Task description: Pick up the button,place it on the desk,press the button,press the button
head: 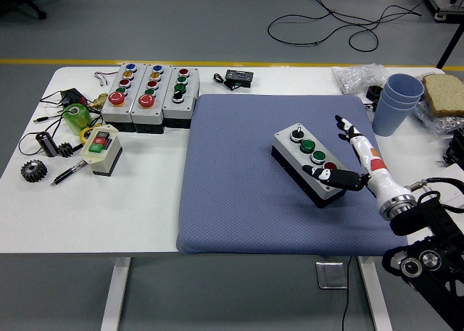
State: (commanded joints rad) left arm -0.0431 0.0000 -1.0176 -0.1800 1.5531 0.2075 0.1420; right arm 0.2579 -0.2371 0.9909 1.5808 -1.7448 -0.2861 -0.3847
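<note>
A grey button box (308,159) with a black base lies at an angle on the right part of the blue mat (232,186). Its top carries a black knob, two green buttons and a red button (330,166). My right hand (339,153) comes in from the lower right and sits against the box's right side. Its fingers (350,133) stretch straight out past the box's right edge. The thumb (325,174) lies across the box's near end, beside the red button. The hand holds nothing. The left arm is out of view.
Three more button boxes (148,95) stand side by side at the back left, with a small switch box (101,148), gears, a pen and a green roll (75,117) nearby. Stacked blue cups (397,103), a plastic bag and bread (444,93) stand at the back right.
</note>
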